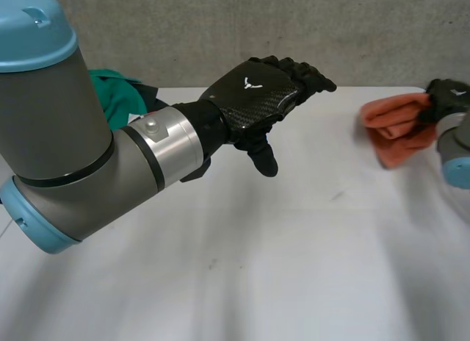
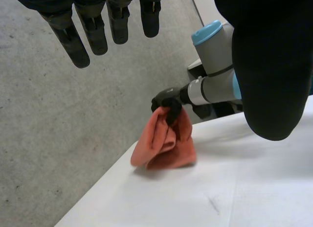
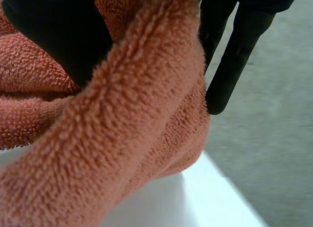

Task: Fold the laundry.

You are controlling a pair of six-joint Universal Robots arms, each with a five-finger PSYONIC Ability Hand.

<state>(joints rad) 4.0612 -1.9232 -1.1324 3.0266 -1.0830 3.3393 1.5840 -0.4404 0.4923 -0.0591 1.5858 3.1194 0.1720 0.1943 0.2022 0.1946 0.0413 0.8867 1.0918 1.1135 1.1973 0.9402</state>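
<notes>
One white table [image 1: 308, 282]: is carrying the laundry along its far side, with a grey wall standing behind it.
Two arms: the left arm [image 1: 59, 135] is reaching in from the near left and crossing above the tabletop. The right arm [image 1: 457, 156] is coming in at the far right edge.
One orange towel [image 1: 400, 131]: is being held bunched at the table's far right, close to the far edge. Its upper folds are being gathered in the right hand while its lower end is hanging over the tabletop [image 2: 166, 146]. Its looped pile is showing plainly in the right wrist view [image 3: 137, 119].
One green cloth [image 1: 117, 97]: is lying at the table's far left, partly hidden behind the left arm and well apart from the orange towel.
One left hand [image 1: 257, 98]: is hovering above the middle of the table, back upward. Its fingers [image 2: 98, 29] are stretching out almost straight, its thumb is hanging down, and it is holding nothing.
One right hand [image 1: 444, 98]: is clamping the top of the orange towel [image 2: 166, 103]. Its thumb is pressing on one side and its fingers [image 3: 239, 46] are closing on the other.
</notes>
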